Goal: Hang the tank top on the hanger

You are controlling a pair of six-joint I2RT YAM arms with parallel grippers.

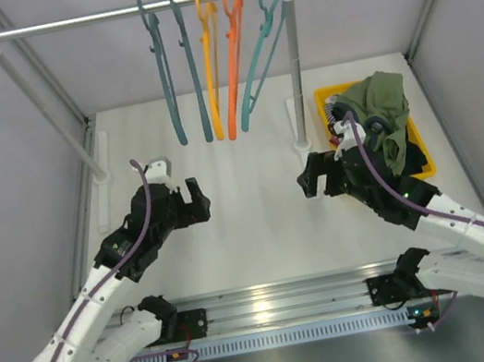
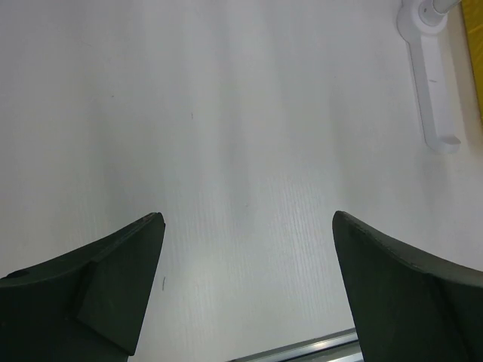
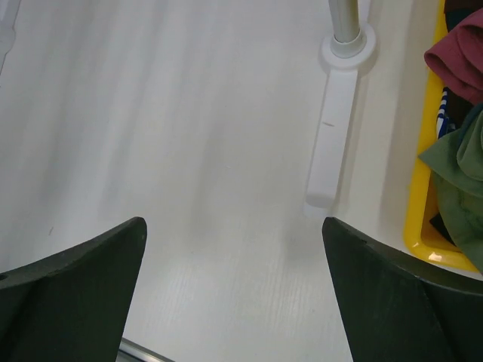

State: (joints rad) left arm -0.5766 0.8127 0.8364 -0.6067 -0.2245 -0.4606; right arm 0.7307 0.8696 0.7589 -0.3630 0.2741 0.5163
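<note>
Left gripper (image 1: 195, 199) and right gripper (image 1: 309, 180) are both spread wide, holding nothing, above the white table (image 1: 252, 235). Tank top (image 1: 384, 104) lies heaped in the yellow bin (image 1: 325, 97) at 2 o'clock. Slate-teal hangers (image 1: 166, 82) hang from the rail (image 1: 100, 16) at 12 o'clock. Grey walls surround.

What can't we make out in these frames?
- Tank top: crumpled in the yellow bin, so neck and armholes are indistinguishable; in the top view the right arm covers its lower part.
- Bin contents: cut off by the right edge of the right wrist view.
- Slate-teal hangers: two, edge-on in the top view, shapes unclear.
</note>
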